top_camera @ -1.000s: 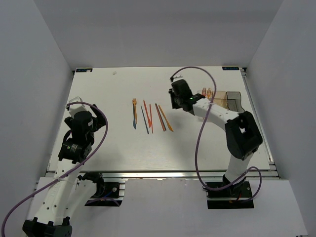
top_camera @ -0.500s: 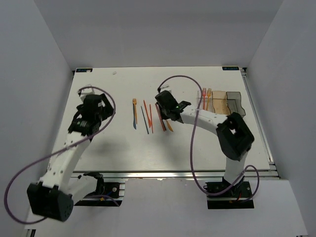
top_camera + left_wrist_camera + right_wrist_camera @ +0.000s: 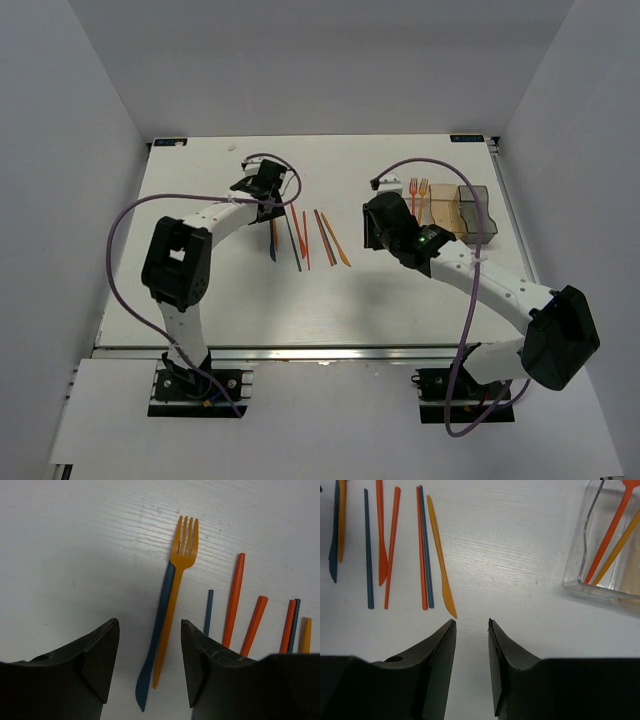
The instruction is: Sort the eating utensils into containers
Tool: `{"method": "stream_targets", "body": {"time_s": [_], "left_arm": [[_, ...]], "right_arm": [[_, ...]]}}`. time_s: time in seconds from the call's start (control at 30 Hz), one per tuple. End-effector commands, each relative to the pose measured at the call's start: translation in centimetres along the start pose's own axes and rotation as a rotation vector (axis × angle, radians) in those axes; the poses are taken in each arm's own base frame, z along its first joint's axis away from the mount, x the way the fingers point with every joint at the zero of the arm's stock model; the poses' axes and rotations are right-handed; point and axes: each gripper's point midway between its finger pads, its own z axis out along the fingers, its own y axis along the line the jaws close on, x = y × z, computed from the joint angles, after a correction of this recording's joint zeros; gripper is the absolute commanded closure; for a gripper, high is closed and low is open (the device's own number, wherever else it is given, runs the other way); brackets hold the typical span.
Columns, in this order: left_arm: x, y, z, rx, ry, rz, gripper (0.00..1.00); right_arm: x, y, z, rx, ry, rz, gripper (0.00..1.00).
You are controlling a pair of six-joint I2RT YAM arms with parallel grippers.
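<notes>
At the left, the left arm has swung in from the desk's (image 3: 200, 290) left side within the last second. The left tool (image 3: 149, 630) now hangs over the left end of the utensil row (image 3: 305, 235), jaws fairly wide and empty. Just ahead of them lies the orange fork (image 3: 171, 605), its handle touching the dark blue knife (image 3: 145, 685) along its length. I judge this arm is lining up a pick there. Bare desk to the left of the pair gives that finger free room. On the right a dark blue stick (image 3: 208, 611) lies near, so that side is tight, and closing may catch fork and knife together.

Farther right, the right tool (image 3: 471, 630) was over the row half a second ago and has drawn back off it. Its jaws stand narrowly parted with nothing between them, and the tip of the orange knife (image 3: 441, 567) lies just ahead of them on the desk. No piece seems to have left the row. Open desk runs on to the clear bin (image 3: 575, 582), which holds a red fork (image 3: 609, 532) and an orange handle (image 3: 620, 542). The amber bin (image 3: 446, 208) and the smoky grey bin (image 3: 476, 205) follow. The bins' near walls are the edges to clear on any carry.
</notes>
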Motion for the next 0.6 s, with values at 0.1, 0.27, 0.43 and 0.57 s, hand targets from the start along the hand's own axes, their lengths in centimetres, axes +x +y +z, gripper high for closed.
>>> {"method": "stream_targets", "body": {"time_s": [0.1,0.27,0.43,0.57], "left_arm": [[-1.7,-2.6,1.6,0.024,-0.024,0.043,0.45],[-1.2,-2.8,2.3,0.025,-0.011,0.065,0.48],[-0.6,-3.4,3.0,0.048,0.008,0.072,0.53],[-0.4,-3.8,3.4,0.062,0.015,0.079,0.56]], "right_arm": [[1.9,0.1,0.7,-0.027,0.048,-0.022,0.62],[3.3,0.2,1.6,-0.029,0.083,-0.043,0.62],[3.5,0.5,2.0,-0.038,0.090,-0.049,0.62],[3.7,0.5,2.3,-0.037,0.099,-0.056,0.62]]}}
